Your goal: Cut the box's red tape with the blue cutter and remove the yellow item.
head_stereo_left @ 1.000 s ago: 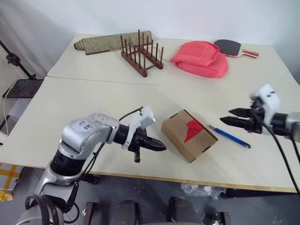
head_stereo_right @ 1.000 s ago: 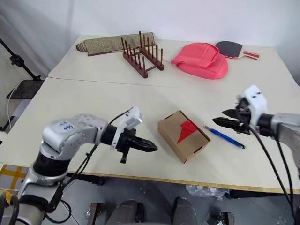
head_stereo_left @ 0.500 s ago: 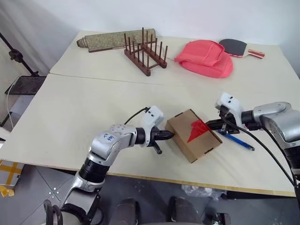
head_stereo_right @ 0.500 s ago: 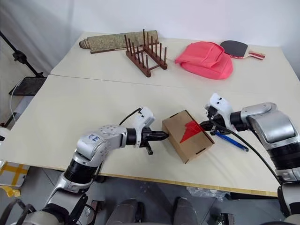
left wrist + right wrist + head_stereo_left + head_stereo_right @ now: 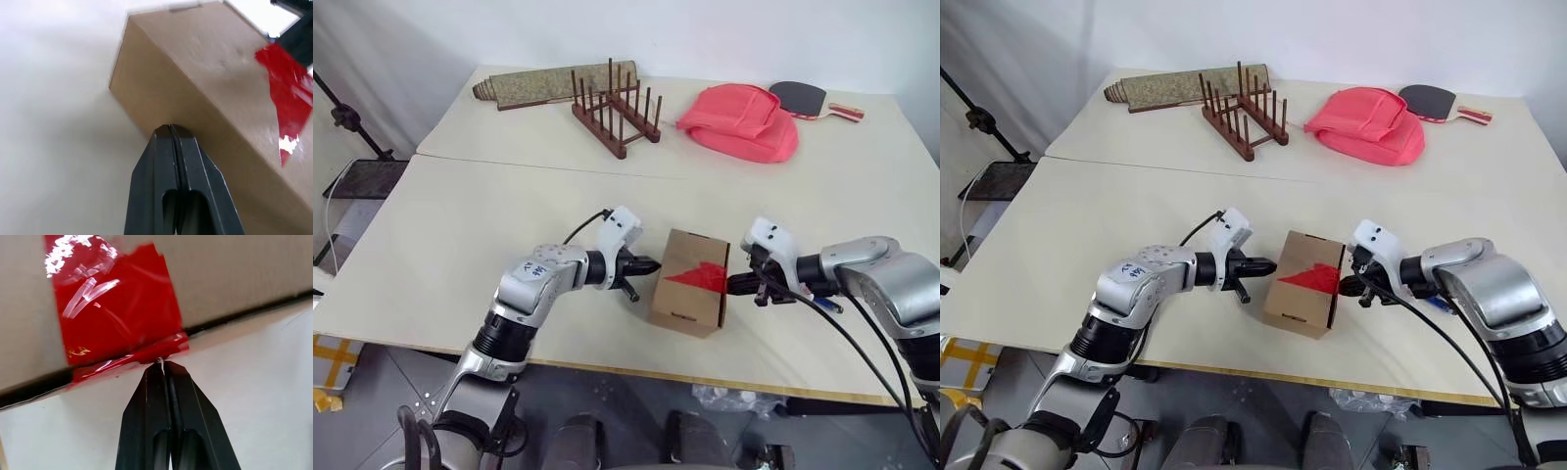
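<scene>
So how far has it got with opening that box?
Barely started. The red tape looks uncut and the box is closed. Both shut grippers, left and right, press its opposite sides. The blue cutter lies on the table behind the right arm, not picked up. Cutting and emptying remain.

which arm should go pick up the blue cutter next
Right, probably. The blue cutter lies on the table just behind the right gripper, which is shut at the box by the red tape. The left gripper, shut, is on the box's left side.
</scene>
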You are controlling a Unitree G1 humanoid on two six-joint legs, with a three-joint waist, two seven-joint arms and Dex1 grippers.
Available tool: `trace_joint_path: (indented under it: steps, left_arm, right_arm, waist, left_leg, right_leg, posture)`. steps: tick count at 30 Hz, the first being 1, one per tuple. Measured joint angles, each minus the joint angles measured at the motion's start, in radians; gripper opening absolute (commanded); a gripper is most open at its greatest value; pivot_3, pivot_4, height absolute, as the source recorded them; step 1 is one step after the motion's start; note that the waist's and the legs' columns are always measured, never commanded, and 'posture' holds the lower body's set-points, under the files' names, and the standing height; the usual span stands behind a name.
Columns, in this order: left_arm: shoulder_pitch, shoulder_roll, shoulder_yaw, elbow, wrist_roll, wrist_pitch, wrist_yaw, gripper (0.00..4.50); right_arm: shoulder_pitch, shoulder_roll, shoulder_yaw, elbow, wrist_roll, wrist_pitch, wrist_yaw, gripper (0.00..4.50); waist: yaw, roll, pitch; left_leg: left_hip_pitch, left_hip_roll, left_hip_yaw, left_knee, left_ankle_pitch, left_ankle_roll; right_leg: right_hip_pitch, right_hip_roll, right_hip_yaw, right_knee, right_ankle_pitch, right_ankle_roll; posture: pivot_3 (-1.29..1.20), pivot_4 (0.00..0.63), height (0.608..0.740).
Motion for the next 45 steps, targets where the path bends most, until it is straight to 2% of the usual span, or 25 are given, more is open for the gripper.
trace_joint_path:
  steps: [5, 13, 21, 24, 28, 35, 36, 41, 45]
  left_arm:
    - [0.009, 0.044, -0.008, -0.063, -0.012, 0.07, -0.025, 0.0]
    - [0.023, 0.048, -0.01, -0.09, -0.012, 0.096, -0.027, 0.0]
    - [0.024, 0.077, 0.017, -0.111, -0.055, 0.118, -0.051, 0.0]
    - [0.016, 0.145, 0.076, -0.132, -0.099, 0.132, -0.092, 0.0]
    - [-0.033, 0.197, 0.116, -0.124, -0.145, 0.133, -0.162, 0.0]
    - [-0.189, 0.123, 0.069, -0.072, -0.159, 0.071, -0.229, 0.0]
    - [-0.194, 0.118, 0.048, -0.061, -0.157, 0.057, -0.243, 0.0]
    - [-0.197, 0.123, -0.085, 0.023, -0.101, -0.038, -0.315, 0.0]
    - [-0.216, 0.148, -0.168, 0.076, -0.02, -0.12, -0.352, 0.0]
  right_arm:
    - [0.016, 0.013, -0.031, -0.06, 0.025, 0.048, -0.038, 0.06]
    - [0.064, 0.013, -0.036, -0.121, 0.049, 0.081, -0.056, 0.06]
    - [0.066, 0.022, -0.066, -0.07, 0.001, -0.01, -0.144, 0.06]
    - [0.029, 0.01, -0.156, -0.047, -0.001, -0.02, -0.176, 0.65]
    - [0.018, -0.029, -0.234, -0.091, 0.045, 0.063, -0.179, 1.96]
    - [-0.014, -0.01, -0.363, -0.256, 0.18, 0.305, -0.249, 4.31]
    - [-0.015, -0.008, -0.374, -0.278, 0.194, 0.336, -0.26, 4.45]
    - [-0.002, 0.05, -0.387, -0.366, 0.236, 0.487, -0.332, 4.45]
    - [0.031, 0.116, -0.385, -0.372, 0.224, 0.522, -0.418, 4.45]
  waist:
    - [0.0, 0.0, 0.0]
    - [0.0, 0.0, 0.0]
    - [-0.001, -0.001, 0.0]
    - [-0.003, -0.001, 0.0]
    - [0.003, -0.001, 0.001]
    - [0.003, -0.001, 0.001]
    - [0.002, -0.001, 0.001]
    - [-0.004, -0.001, 0.001]
    - [-0.001, -0.001, 0.001]
  left_leg:
    - [0.0, 0.0, 0.0, 0.0, 0.0, 0.0]
    - [0.0, 0.0, 0.0, 0.0, 0.0, 0.0]
    - [0.0, 0.0, 0.0, 0.0, 0.0, 0.0]
    - [0.0, 0.001, 0.0, -0.001, 0.0, -0.001]
    - [-0.001, 0.0, 0.0, -0.001, 0.0, -0.001]
    - [-0.002, 0.0, 0.0, -0.001, 0.0, -0.001]
    - [-0.002, 0.0, 0.0, -0.001, 0.0, -0.001]
    - [-0.002, 0.0, 0.002, -0.001, 0.0, 0.0]
    - [-0.002, 0.0, 0.002, 0.0, 0.001, 0.0]
  right_leg:
    - [0.0, 0.0, 0.001, 0.0, 0.0, 0.0]
    - [0.0, 0.0, 0.001, 0.0, 0.0, 0.0]
    - [-0.001, 0.0, 0.002, 0.001, 0.0, 0.0]
    - [-0.002, 0.0, 0.002, 0.001, 0.0, 0.0]
    - [-0.001, 0.0, 0.002, 0.001, 0.0, 0.0]
    - [-0.002, 0.0, 0.001, 0.0, 0.0, 0.0]
    - [-0.002, 0.001, 0.001, 0.001, 0.0, 0.0]
    - [-0.003, 0.001, 0.002, 0.001, 0.0, 0.0]
    - [-0.003, 0.001, 0.003, 0.001, 0.0, 0.0]
  posture:
    - [0.0, 0.15, 0.74]
    - [0.0, 0.15, 0.74]
    - [0.0, 0.15, 0.74]
    - [0.0, 0.15, 0.74]
    - [0.0, 0.15, 0.74]
    - [0.0, 0.15, 0.74]
    - [0.0, 0.15, 0.74]
    - [0.0, 0.15, 0.74]
    - [0.0, 0.15, 0.74]
